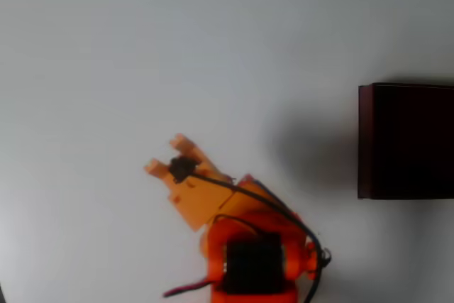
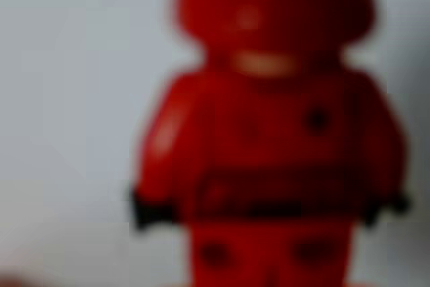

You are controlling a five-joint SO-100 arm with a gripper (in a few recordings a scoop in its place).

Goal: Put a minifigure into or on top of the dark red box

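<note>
Right now your wrist view gives you the minifigure (image 2: 269, 132) so close that it blurs: red head, torso, arms with dark hands, and the top of the legs, cut off at the bottom edge. Your gripper is holding it above the table, and from overhead the figure is hidden beneath the arm.

From overhead, your gripper (image 1: 167, 154) sits toward the lower middle of the white table (image 1: 106, 54), two orange tips pointing up and left. You can see a visible gap between the two orange tips, but these are not the jaws, which are nearly closed on the minifigure, beneath the arm. The orange arm (image 1: 248, 246) is cut off by the bottom edge.

Your dark red box (image 1: 404, 140) lies at the table's right edge, partly cut off by the frame on its right side. You see its maroon left wall and a near-black interior, too dark to make out any contents. It is well apart from the gripper, with bare white surface between them and across the whole upper and left part of the table.
</note>
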